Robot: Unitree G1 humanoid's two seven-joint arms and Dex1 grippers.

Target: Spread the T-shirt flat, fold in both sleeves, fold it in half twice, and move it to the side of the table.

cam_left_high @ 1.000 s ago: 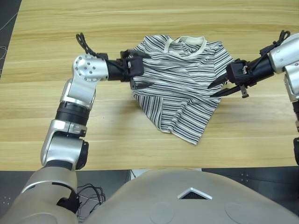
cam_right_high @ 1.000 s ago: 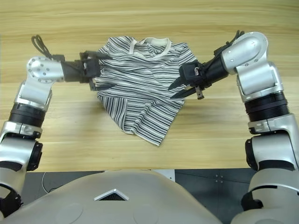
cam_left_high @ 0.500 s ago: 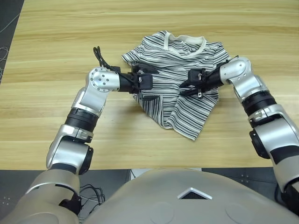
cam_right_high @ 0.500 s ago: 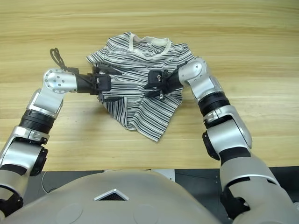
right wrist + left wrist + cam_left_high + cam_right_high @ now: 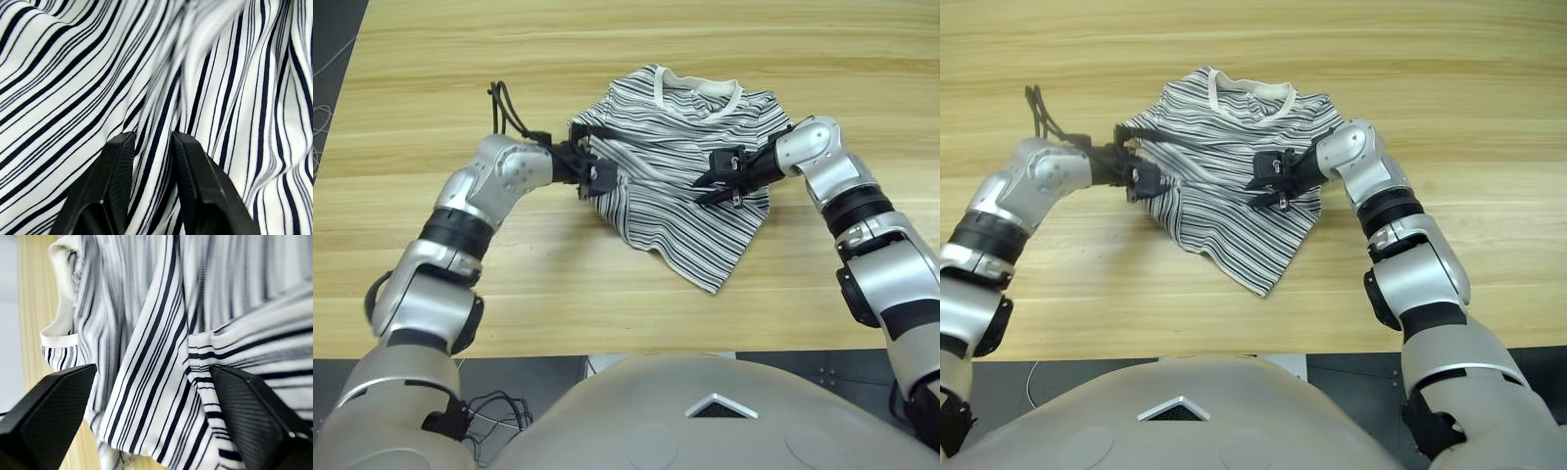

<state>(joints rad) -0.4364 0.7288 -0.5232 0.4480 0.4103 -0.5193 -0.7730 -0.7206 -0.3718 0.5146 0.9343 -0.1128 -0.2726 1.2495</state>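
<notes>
T-shirt (image 5: 658, 211) lies crumpled: left pincer (image 5: 152, 371) spread apart at its edge, right pincer (image 5: 152, 139) pinching its middle.

bg: dark floor (image 5: 331, 98) | blk cables (image 5: 499, 403) loose on it, robot's L side

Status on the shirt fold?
Left gripper open at T-shirt edge. Right gripper shut on T-shirt fold. T-shirt rumpled on table, not yet flat.

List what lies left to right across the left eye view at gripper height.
table → left gripper → T-shirt → right gripper
</notes>
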